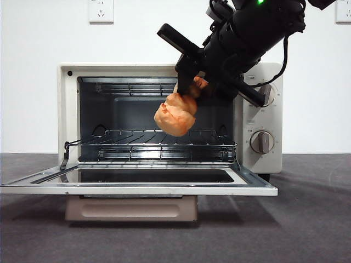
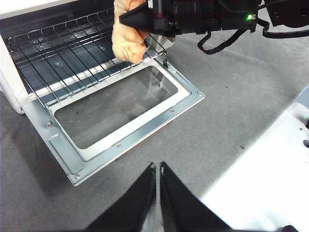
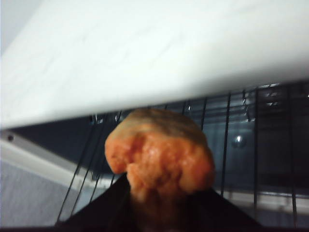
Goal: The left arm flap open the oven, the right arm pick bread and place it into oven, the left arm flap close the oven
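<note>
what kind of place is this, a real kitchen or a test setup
Probably a lab test bench, not a kitchen: the oven sits alone on a grey mat before a bare white wall with sockets, and the right gripper holds bread.

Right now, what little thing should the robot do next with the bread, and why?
Probably lower the bread onto the wire rack and let go. The right hand holds it in the air at the oven opening, above the rack, and the door lies flat open.
</note>
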